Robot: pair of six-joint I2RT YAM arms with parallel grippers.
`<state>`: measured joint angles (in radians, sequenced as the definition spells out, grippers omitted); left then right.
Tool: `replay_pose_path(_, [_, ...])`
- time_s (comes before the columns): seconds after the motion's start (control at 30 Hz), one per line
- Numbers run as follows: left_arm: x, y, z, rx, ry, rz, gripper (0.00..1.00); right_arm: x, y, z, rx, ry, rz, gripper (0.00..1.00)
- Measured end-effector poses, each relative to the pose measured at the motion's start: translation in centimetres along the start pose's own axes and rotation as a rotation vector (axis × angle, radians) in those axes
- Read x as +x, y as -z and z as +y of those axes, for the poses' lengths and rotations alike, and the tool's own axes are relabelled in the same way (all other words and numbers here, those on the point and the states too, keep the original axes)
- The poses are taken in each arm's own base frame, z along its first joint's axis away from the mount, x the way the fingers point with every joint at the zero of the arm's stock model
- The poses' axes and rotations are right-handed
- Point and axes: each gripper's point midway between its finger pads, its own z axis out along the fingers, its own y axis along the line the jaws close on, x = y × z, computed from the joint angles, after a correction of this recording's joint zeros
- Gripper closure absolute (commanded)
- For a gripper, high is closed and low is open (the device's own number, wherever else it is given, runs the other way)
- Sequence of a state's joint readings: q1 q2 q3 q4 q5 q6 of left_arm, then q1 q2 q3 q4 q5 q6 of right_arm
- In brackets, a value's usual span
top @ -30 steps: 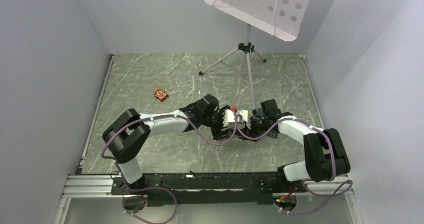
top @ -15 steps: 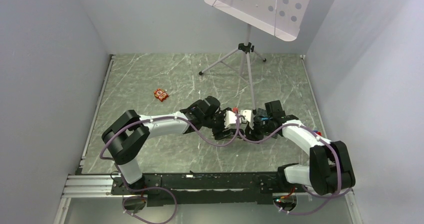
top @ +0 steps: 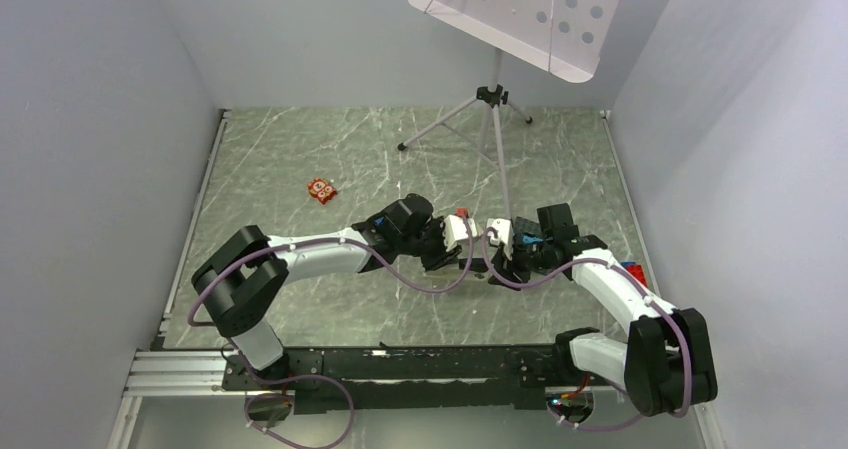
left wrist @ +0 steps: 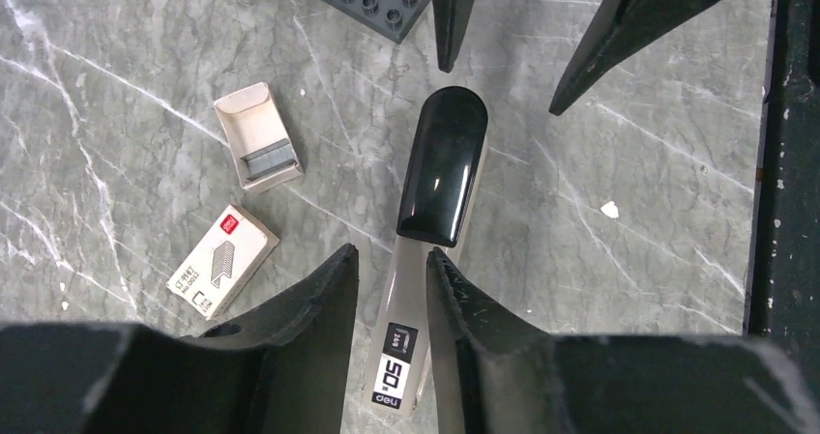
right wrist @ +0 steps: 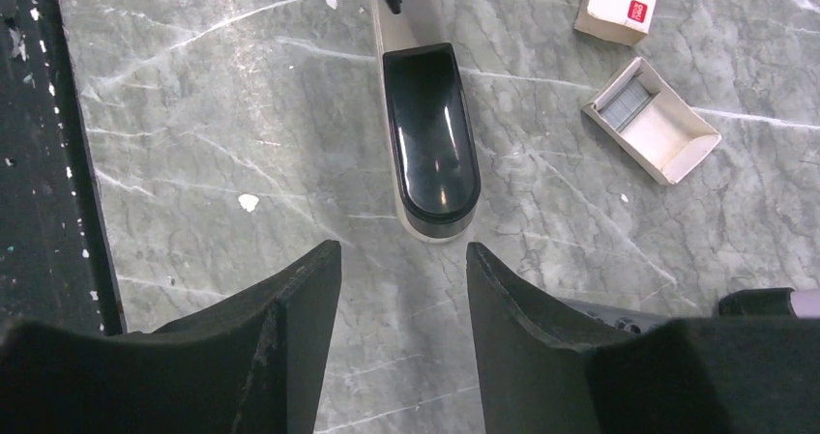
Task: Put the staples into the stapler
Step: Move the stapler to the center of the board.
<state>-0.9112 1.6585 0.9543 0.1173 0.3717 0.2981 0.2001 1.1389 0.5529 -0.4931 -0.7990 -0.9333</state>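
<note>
The staples [left wrist: 268,157] lie in their little open box [left wrist: 244,107], upper left in the left wrist view, near the stapler [left wrist: 435,178]. We should pinch the stapler's pale back end squarely so it cannot slide. The left pincer [left wrist: 391,252] sits narrow around that end, not yet tight. The right pincer [right wrist: 403,247] stands wide, empty, just short of the black nose.

Grey stapler [left wrist: 440,168] with glossy black top, lying flat, closed, silver staples [left wrist: 268,157] in open tray [left wrist: 244,115] beside it
</note>
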Motion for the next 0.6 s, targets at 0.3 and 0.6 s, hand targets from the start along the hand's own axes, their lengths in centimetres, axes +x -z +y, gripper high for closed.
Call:
replay_pose_path(0.3, [-0.3, -1.4, 0.5, 0.0, 0.051, 0.002, 0.79, 0.0, 0.4, 0.4, -0.001, -0.042, -0.008, 0.48])
replay_pose_path(0.6, [1.3, -2.5, -0.4, 0.052, 0.081, 0.034, 0.8, -0.7, 0.7, 0.3, 0.003, -0.096, -0.035, 0.48])
